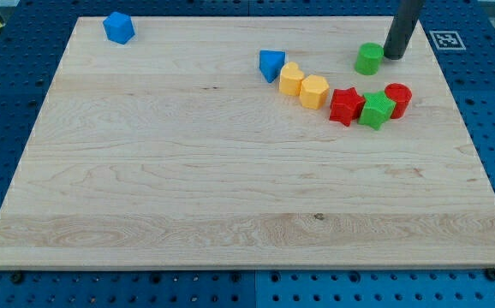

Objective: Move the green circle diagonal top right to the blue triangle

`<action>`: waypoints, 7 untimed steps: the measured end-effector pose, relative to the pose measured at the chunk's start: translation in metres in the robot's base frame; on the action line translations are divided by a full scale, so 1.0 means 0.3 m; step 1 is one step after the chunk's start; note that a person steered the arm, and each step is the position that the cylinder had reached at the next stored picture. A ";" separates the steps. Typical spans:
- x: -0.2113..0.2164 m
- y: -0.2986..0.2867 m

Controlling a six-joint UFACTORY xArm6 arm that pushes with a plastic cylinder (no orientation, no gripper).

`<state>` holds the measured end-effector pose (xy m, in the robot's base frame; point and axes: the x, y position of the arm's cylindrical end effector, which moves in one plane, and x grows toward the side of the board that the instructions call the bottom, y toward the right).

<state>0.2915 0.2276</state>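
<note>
My tip (394, 55) stands just right of the green circle (368, 59), near the table (187, 214) top edge; no gripper shows. The blue triangle (271, 64) lies well left. Open board spans the bottom. Count: two blue, two yellow, two red, two green.

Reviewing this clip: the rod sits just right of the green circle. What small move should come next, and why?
Probably a short push toward the view's left. My tip sits just beside the green circle, on its right, and the blue triangle lies well to the left at about the same height. Sliding the circle left, then nudging it slightly toward the view's top, should leave it diagonally top right of the triangle.
</note>
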 end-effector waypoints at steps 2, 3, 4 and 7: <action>0.000 -0.079; 0.012 0.047; 0.115 -0.010; 0.046 -0.253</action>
<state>0.3053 0.1518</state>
